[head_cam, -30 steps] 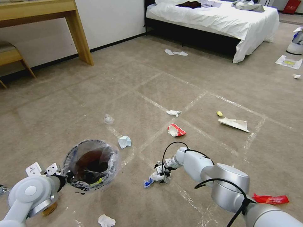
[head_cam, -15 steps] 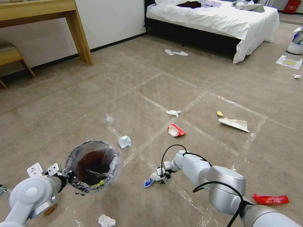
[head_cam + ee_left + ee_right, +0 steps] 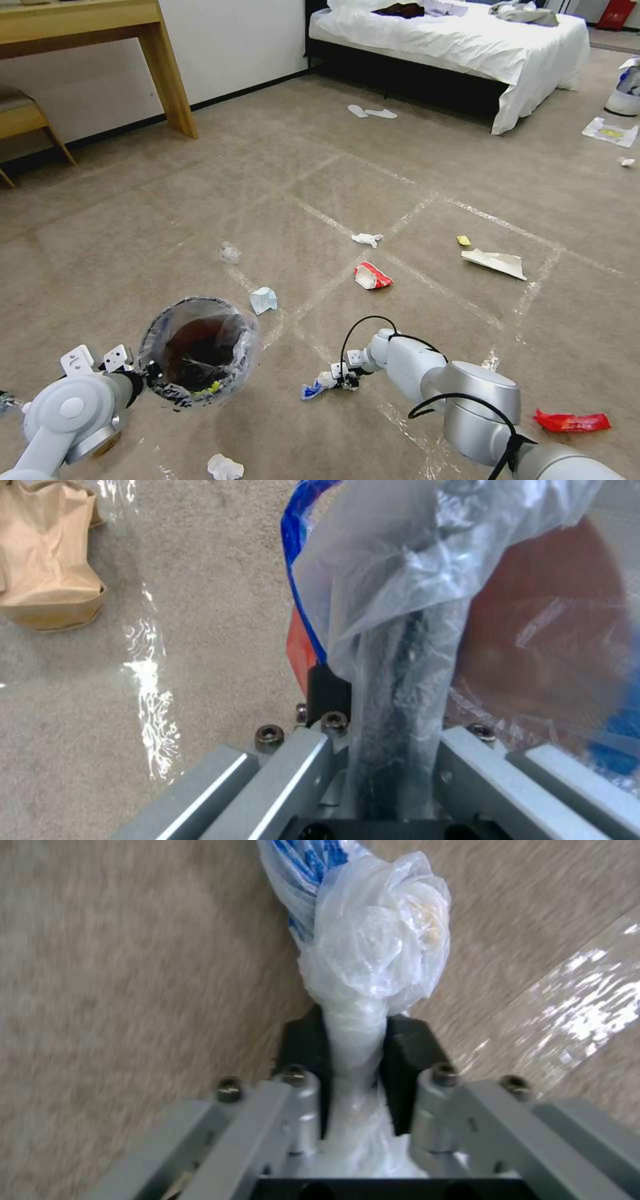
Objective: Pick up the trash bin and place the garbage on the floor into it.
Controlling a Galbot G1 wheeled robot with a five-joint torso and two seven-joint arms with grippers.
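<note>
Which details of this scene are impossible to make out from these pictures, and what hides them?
- Head view: the left gripper grips the trash bin; the bin's base is hidden beneath its rim.
- Right wrist view: the white-and-blue wrapper held by the right gripper carries unreadable print.
- Left wrist view: the paper bag is cut off by the edge.

Lined trash bin (image 3: 199, 350) upright (litter (image 3: 371, 275) scattered on carpet (image 3: 200, 200))

The head camera looks down across the floor (image 3: 300, 193); both wrist cameras sit close behind their claws, facing that carpet.
</note>
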